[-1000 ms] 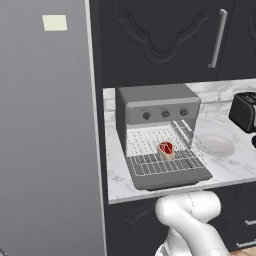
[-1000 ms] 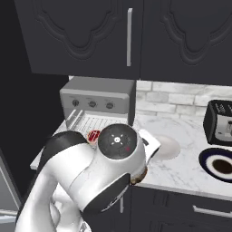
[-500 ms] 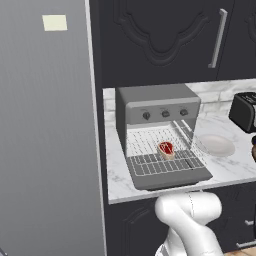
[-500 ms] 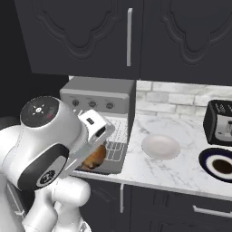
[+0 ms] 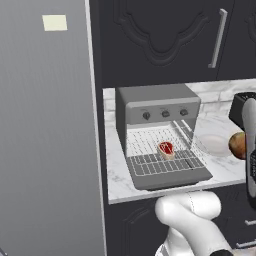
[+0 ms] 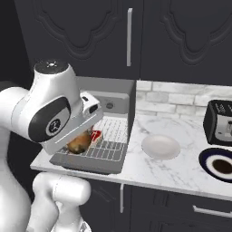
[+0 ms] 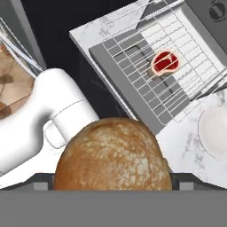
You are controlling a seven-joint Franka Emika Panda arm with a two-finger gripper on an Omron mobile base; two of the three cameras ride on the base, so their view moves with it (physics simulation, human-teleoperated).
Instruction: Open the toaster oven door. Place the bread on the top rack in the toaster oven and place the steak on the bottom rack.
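Note:
The toaster oven [image 5: 157, 106] stands on the counter with its door [image 5: 172, 177] folded down flat. A wire rack [image 5: 156, 164] is slid out over the door, and the red steak [image 5: 166, 148] lies on it. In the hand view the steak [image 7: 165, 62] lies on the rack [image 7: 133, 60], up and to the right. My gripper [image 6: 79, 144] is shut on the round brown bread [image 6: 78, 142], in the air by the door's front. The bread [image 7: 113, 156] hides the fingertips. It also shows at the right edge of the left base view, bread [image 5: 238, 144].
A white bowl [image 6: 160, 146] sits on the marble counter [image 6: 181, 174] right of the oven. Farther right are a black toaster [image 6: 219, 121] and a dark plate with a cup [image 6: 221, 166]. Dark cabinets hang above; a tall grey fridge [image 5: 47, 140] stands to the left.
The arm has swung across in front of the oven, still carrying the bread. The bread now shows at the right edge of the left base view. The steak and rack have not moved.

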